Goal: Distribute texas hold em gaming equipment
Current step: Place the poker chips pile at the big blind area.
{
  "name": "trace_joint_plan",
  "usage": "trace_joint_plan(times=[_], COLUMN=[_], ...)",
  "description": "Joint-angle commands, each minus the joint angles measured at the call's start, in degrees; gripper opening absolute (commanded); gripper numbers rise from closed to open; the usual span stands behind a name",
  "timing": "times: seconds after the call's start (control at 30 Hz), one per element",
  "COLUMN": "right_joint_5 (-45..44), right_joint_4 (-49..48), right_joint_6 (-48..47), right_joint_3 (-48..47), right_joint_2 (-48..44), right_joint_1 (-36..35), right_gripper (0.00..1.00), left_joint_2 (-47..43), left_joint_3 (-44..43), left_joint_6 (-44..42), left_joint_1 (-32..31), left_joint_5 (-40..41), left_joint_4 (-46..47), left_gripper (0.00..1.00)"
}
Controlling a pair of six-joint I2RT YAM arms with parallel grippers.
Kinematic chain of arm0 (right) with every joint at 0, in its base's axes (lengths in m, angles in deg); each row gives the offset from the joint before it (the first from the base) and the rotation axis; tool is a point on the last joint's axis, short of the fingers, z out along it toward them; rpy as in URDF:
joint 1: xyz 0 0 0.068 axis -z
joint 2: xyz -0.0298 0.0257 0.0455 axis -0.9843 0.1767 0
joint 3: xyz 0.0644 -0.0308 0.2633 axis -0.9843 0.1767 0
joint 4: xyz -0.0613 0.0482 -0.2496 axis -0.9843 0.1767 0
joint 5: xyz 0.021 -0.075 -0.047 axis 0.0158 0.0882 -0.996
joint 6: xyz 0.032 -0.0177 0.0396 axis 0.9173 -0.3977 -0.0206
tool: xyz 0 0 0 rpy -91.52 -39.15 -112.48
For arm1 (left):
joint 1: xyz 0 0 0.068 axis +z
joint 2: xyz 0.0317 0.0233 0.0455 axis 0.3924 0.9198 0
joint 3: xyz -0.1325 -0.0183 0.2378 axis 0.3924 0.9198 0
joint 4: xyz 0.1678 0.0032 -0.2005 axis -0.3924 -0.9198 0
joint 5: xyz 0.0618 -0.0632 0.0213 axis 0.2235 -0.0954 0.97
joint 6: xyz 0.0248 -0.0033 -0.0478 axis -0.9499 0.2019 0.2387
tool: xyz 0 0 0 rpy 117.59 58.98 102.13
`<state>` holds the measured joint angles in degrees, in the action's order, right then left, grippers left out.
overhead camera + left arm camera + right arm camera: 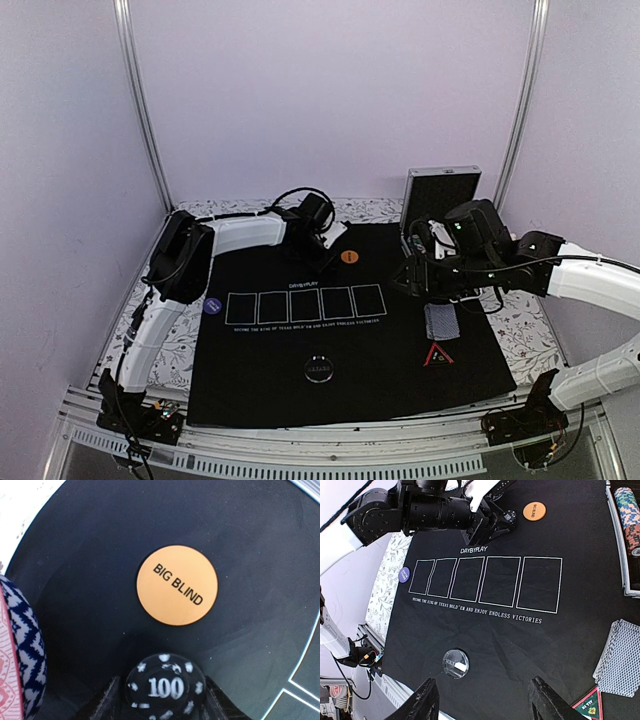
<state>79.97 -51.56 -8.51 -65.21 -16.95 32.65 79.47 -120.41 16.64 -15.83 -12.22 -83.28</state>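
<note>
Sitting in my left gripper [162, 697]: black 100 chip [165, 686], between the fingers
Grip on chip: I cannot tell
Orange button [177, 585]: just beyond chip
My right gripper [484, 685]: jaws apart, empty

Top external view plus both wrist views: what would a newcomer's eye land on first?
The big black mat with five white rectangles dominates the top view. In the left wrist view, an orange BIG BLIND button stands out on it, with a black 100 chip nearer the camera, between the fingers of the left gripper.
</note>
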Motion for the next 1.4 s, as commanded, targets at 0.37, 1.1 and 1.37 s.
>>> trace_joint_plan(times=[0.37,1.1,1.37], right_joint_5=[-1.8,-2.8,0.6], right_joint_4=[2.8,4.5,6.3], right_joint_6=[0.0,-10.9,-21.7], right_joint_3=[-2.8,-15.8,-37.5], right_joint_2=[-1.5,8.8,31.1], right_joint_1=[0.2,1.1,5.5], right_gripper=[0.63,0.68,0.70], left_joint_2=[-0.4,-26.2,-53.6], left_joint_3=[-0.1,24.3,46.9], left_joint_6=[-0.7,9.9,16.7], left_joint_1=[1.4,1.5,2.2], left_joint_5=[-2.6,-6.1,-2.0], left_joint_4=[-2.2,11.2,17.5], left_gripper=[0.64,0.71,0.76])
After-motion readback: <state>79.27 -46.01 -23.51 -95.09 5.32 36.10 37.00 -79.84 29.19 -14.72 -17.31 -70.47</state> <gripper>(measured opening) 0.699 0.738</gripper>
